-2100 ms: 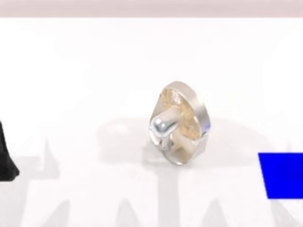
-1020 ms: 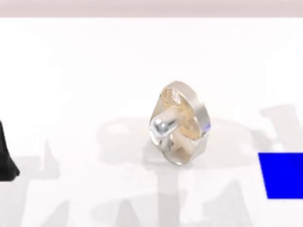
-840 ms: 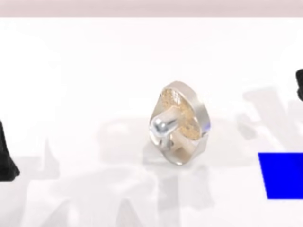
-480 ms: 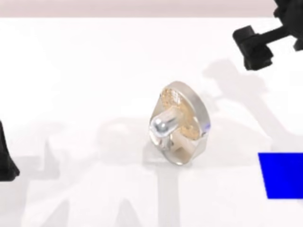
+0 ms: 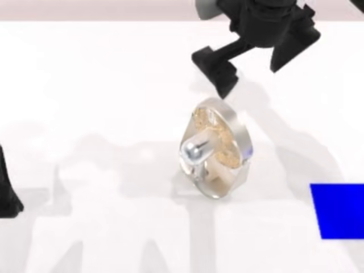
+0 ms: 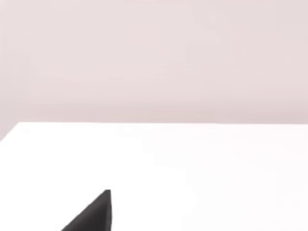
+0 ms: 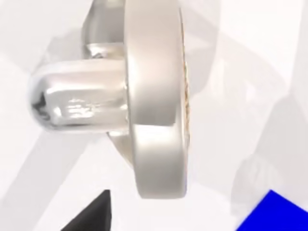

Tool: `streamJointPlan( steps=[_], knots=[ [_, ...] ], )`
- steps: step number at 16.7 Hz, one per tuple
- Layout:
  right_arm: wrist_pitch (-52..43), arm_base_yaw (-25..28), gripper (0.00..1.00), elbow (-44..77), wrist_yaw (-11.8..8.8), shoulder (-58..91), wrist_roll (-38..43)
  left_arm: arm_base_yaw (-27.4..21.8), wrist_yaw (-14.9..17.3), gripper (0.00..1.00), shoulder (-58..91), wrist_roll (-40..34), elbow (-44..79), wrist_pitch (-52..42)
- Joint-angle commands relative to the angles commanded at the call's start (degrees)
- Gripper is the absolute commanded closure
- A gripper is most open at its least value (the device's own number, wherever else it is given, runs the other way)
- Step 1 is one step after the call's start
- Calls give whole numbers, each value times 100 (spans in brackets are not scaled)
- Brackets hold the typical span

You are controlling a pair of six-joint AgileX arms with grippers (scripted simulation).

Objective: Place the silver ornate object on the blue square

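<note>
The silver ornate object (image 5: 216, 149) stands tilted on its rim near the table's middle, its chrome knob facing the front left. My right gripper (image 5: 250, 71) hovers open just behind it, toward the far side, holding nothing. In the right wrist view the silver ornate object (image 7: 154, 110) fills the picture edge-on, with one black fingertip (image 7: 94, 214) below it and a corner of the blue square (image 7: 276, 214). The blue square (image 5: 338, 210) lies flat at the front right, cut by the picture's edge. My left gripper (image 5: 7, 196) is parked at the left edge, open.
The white table (image 5: 91, 102) ends at a far edge against a pale pinkish wall (image 5: 114, 8). The left wrist view shows only bare table (image 6: 192, 168), that wall and one black fingertip (image 6: 94, 214).
My right arm has swung in from the right edge to hover just behind the silver object. The object, the blue square and the left arm have not moved.
</note>
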Motion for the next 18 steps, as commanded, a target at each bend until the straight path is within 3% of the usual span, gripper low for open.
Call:
streamJointPlan(
  steps=[7, 14, 18],
  knots=[
    [-678, 373, 0, 1252, -63, 1057, 11, 0, 0, 0, 0, 0, 0, 0],
    [-594, 351, 0, 1149, -61, 1026, 4, 0, 0, 0, 0, 0, 0, 0],
    [27, 367, 0, 246, -67, 754, -3, 0, 0, 0, 0, 0, 0, 0]
  ],
)
